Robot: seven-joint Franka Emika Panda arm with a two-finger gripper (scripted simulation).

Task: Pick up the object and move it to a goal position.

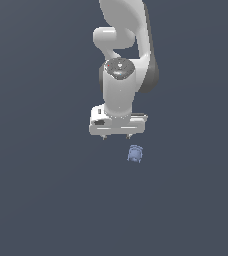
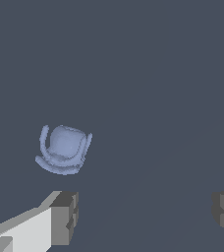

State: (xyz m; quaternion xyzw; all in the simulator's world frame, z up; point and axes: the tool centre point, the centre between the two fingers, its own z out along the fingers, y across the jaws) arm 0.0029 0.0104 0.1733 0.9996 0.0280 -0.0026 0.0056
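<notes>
1. The gripper (image 1: 116, 136) hangs at the centre of the exterior view with its jaws spread wide and nothing between them.
2. In the wrist view its two fingers (image 2: 65, 216) stand far apart at the lower corners.
3. The blue object (image 1: 135, 153) lies on the dark floor (image 1: 41, 200), just below and slightly to the exterior view's right of the fingertips, apart from them.

Flat, dim, even render; no cast shadows, glare or blur
</notes>
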